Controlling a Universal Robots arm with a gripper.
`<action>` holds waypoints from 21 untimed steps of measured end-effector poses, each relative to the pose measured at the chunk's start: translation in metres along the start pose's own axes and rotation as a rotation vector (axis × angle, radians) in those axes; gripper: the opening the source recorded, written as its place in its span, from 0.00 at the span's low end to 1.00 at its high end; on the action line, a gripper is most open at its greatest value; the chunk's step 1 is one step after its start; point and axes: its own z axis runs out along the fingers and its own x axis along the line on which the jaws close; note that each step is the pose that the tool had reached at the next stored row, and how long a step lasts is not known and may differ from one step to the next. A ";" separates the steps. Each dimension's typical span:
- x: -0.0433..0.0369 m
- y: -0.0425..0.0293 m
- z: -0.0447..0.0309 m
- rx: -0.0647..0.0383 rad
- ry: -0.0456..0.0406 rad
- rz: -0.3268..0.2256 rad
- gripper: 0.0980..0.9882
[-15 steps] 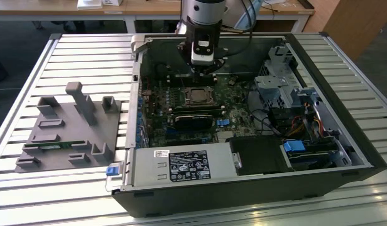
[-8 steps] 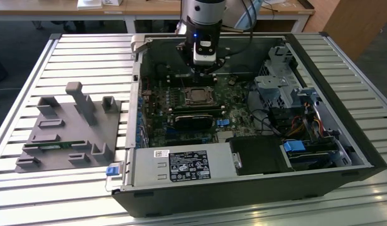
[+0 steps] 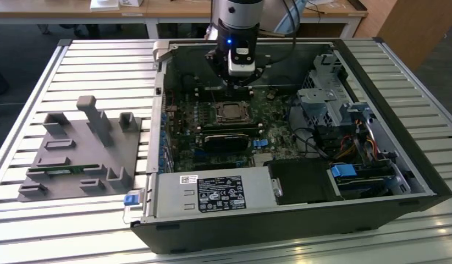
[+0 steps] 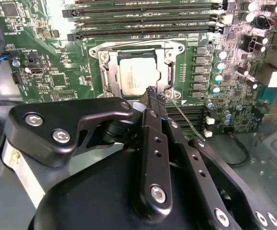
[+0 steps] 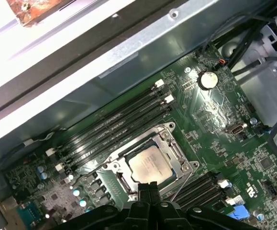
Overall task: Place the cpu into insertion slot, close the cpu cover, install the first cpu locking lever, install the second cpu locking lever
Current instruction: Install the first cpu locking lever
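Observation:
The cpu (image 4: 136, 79) lies flat in the insertion slot (image 3: 230, 111) on the green board, its pale metal top showing. The silvery cpu cover (image 4: 164, 72) lies down around it, the chip showing through its window. My gripper (image 4: 155, 94) hangs just above the socket's edge, fingers shut with nothing between them. In the first wrist view the cpu (image 5: 150, 163) and the cover (image 5: 174, 154) sit right beyond my gripper (image 5: 148, 187). A thin wire lever (image 4: 188, 122) runs out from the socket corner beside my fingertips. In the exterior view the gripper (image 3: 241, 83) stands over the socket's far side.
The open computer case (image 3: 402, 165) lies on a slatted table. A black ribbed card (image 3: 226, 140) sits just in front of the socket. Memory slots (image 4: 143, 24) lie beyond the socket. A drive cage (image 3: 336, 104) is on the exterior view's right, a grey fixture (image 3: 83, 151) on its left.

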 end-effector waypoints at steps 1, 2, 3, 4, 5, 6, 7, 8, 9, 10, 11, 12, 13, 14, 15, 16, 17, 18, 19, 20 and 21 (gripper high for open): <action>0.0000 0.0000 0.0000 0.000 0.0000 -0.007 0.01; 0.0000 0.0000 0.0000 0.000 0.0001 -0.014 0.01; 0.0000 0.0000 0.0000 0.000 0.0001 -0.021 0.01; 0.0000 0.0000 0.0000 0.000 0.0002 -0.028 0.01; 0.0000 0.0000 0.0000 0.001 0.0002 -0.035 0.01; 0.0000 0.0000 0.0000 0.001 0.0002 -0.042 0.01; 0.0000 0.0000 0.0000 0.001 0.0003 -0.049 0.01; 0.0000 0.0000 0.0000 0.001 0.0003 -0.055 0.01; 0.0000 0.0000 0.0000 0.001 0.0004 -0.063 0.01; 0.0000 0.0000 0.0000 0.001 0.0004 -0.070 0.01; 0.0000 0.0000 0.0000 0.001 0.0005 -0.077 0.01; 0.0000 0.0000 0.0000 0.001 0.0005 -0.084 0.01; 0.0000 0.0000 0.0000 0.002 0.0006 -0.092 0.01; 0.0000 0.0000 0.0000 0.002 0.0006 -0.099 0.01; 0.0000 0.0000 0.0000 0.002 0.0007 -0.106 0.01; 0.0000 0.0000 0.0000 0.002 0.0007 -0.112 0.01; 0.0000 0.0000 0.0000 0.002 0.0007 -0.120 0.01; 0.0000 0.0000 0.0000 0.002 0.0007 -0.126 0.01; 0.0000 0.0000 0.0000 0.002 0.0008 -0.133 0.01; 0.0000 0.0000 0.0000 0.002 0.0009 -0.140 0.01; 0.0000 0.0000 0.0000 0.002 0.0009 -0.146 0.01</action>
